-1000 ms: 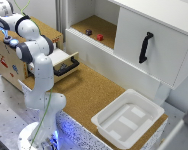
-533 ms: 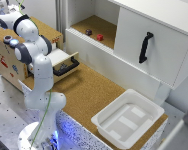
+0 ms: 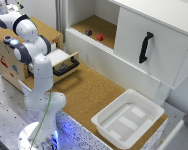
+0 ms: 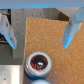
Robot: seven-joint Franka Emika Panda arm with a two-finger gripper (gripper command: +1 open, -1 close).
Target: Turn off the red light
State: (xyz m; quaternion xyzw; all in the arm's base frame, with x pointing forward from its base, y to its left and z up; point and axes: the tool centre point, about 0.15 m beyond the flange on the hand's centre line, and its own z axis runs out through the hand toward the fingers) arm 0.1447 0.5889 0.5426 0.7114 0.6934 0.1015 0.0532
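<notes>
The claw [image 4: 39,30] hangs with fingers spread apart above the cork-topped desk [image 4: 50,37], the round red-lit button [image 4: 39,64] at its six o'clock.

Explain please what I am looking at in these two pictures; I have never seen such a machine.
The white jointed machine is a robot arm, a Franka Panda. One picture comes from a camera standing off the arm and shows the whole scene. The other comes from a camera on its wrist, looking down past the gripper, whose jaws stand apart and hold nothing. Below them is a round button with a red centre, on a wooden box with an open drawer. On the cork surface lies an empty white tray. Behind stands a white cabinet with a black handle.
</notes>
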